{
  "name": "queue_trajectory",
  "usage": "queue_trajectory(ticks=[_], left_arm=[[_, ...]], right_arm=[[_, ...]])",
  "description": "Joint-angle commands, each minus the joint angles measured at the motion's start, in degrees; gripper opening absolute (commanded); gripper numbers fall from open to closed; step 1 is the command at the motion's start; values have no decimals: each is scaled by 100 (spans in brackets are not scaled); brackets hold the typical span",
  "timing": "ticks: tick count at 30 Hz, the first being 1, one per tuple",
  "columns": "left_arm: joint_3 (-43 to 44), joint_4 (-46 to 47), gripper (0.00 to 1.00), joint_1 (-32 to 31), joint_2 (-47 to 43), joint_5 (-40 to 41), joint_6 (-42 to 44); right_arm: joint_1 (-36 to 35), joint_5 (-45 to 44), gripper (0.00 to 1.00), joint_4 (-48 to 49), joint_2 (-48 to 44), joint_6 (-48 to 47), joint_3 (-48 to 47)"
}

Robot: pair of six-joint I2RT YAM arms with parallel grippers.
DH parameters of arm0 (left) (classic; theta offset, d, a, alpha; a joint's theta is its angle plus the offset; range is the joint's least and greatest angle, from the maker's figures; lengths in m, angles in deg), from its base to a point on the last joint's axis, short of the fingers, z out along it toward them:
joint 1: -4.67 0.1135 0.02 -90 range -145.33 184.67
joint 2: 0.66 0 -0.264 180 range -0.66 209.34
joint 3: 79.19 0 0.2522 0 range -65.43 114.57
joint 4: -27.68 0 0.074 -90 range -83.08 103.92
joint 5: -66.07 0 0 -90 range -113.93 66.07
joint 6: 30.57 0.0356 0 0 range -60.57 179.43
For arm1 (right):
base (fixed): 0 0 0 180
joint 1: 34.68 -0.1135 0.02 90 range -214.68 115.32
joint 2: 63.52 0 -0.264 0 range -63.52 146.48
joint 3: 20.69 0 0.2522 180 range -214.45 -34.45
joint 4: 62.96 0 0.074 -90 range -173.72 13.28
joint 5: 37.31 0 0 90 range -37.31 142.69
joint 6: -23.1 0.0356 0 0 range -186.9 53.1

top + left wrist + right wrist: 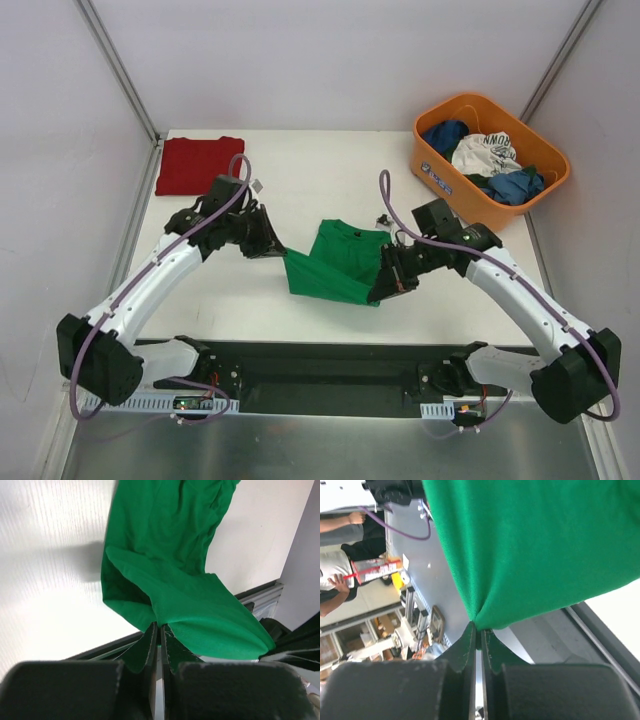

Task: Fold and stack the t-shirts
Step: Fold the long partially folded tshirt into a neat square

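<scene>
Green cotton, soft and limp, the green t-shirt (340, 262) sags over mid-table (330, 170), left gripper (273, 248) and right gripper (386, 284) each clamped on opposite edges, probably the best hold for floppy cloth.

Orange bin (437, 172) at far right corner of white table (300, 170), label on near wall. Inside: 2 blue garments, 1 at far left (446, 133), 1 at near right (517, 186), white printed garment (484, 153) between them. Black rail (330, 366) along near table edge. Right wrist view, background: person in white shirt (334, 572), red-white pack (372, 570) just beside.
</scene>
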Motion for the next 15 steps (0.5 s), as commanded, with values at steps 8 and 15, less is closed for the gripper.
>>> queue_trajectory(ticks=[8,15], left_arm=[[1557,446,0,14,1784,357,507],[2286,437,0,58,2725,437,612]], right_arm=[[990,-11,1,-609,460,-736,-780],[1649,-99,1,-205,934,-658,-1026]])
